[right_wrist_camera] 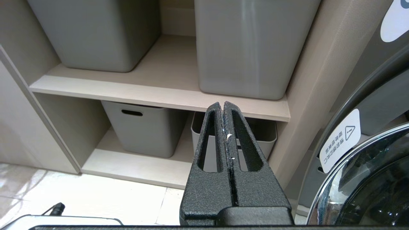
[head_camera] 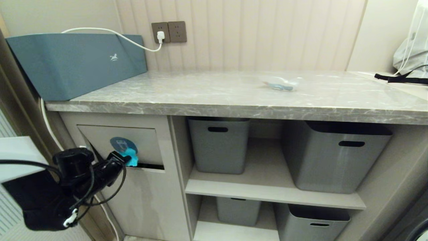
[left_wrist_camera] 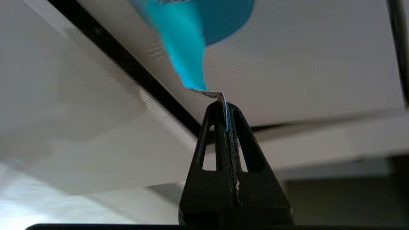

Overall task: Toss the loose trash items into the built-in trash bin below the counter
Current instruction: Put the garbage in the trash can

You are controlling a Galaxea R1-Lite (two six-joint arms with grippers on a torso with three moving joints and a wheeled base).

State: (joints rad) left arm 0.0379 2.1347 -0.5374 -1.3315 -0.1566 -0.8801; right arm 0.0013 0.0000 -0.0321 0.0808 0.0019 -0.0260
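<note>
Left gripper (head_camera: 124, 158) sits low on the left of the scene, right at the front of the built-in trash bin (head_camera: 100, 134). Its jaws are pressed together on one edge of the turquoise piece (head_camera: 132, 159). In the left wrist view the pinched edge shows as a thin folded strip between the fingertips (left_wrist_camera: 220, 111); the rest of the turquoise piece (left_wrist_camera: 185, 48) juts out beyond the tips toward the flap (left_wrist_camera: 303, 64).

The piece overlaps the lower part of the round blue sticker (head_camera: 121, 145) on the flap and hangs just above the dark slot (head_camera: 150, 165) along the flap's bottom edge. Whether it touches the flap: cannot tell.

Crumpled clear wrapper (head_camera: 281, 83) lies on the counter (head_camera: 234, 107), right of centre and toward the far side, well apart from both grippers.

Right gripper (right_wrist_camera: 226, 107) appears only in its own wrist view: jaws fully closed, nothing between them. It points at the open shelving to the right of the bin, where grey tubs (right_wrist_camera: 246, 48) stand on the shelf (right_wrist_camera: 159, 89).

Teal box (head_camera: 77, 63) stands on the far left of the counter, with a white cable (head_camera: 133, 42) running over it to a wall socket (head_camera: 161, 32).
</note>
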